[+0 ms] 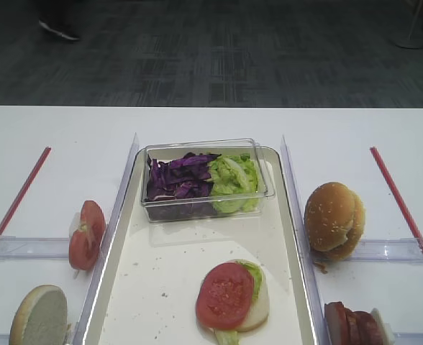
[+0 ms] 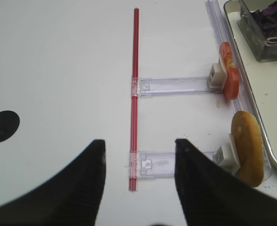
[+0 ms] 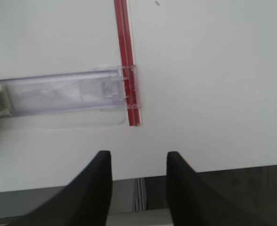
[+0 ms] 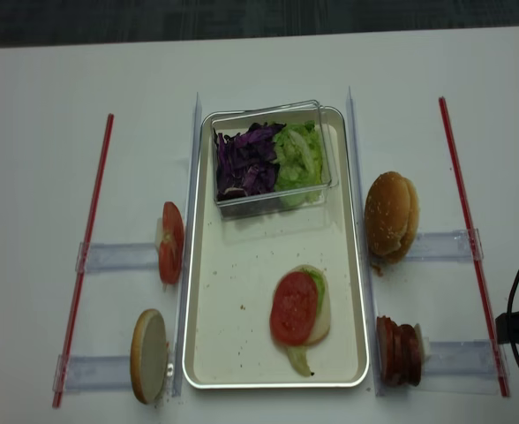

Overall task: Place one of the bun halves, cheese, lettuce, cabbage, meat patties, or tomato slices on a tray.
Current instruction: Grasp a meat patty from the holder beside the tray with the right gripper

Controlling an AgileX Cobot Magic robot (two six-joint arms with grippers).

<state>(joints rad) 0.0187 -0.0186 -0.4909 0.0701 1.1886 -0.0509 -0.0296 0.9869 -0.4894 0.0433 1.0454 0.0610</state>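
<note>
On the tray (image 4: 242, 291), near half: tomato slice (image 4: 293, 306) lying atop lettuce (image 4: 317, 284) and a bun half (image 4: 322, 320). Far end: clear box (image 4: 268, 115) holding cabbage (image 4: 246, 162) left, more lettuce right. Left of tray: upright tomato and bun half in holders. Right: buns (image 4: 392, 216) far, patties (image 4: 399, 350) near. Left end effector (image 2: 139, 165) open, empty, over the surface (image 2: 58, 70). Right end effector (image 3: 138, 176) likewise parted, gripping nothing.
</note>
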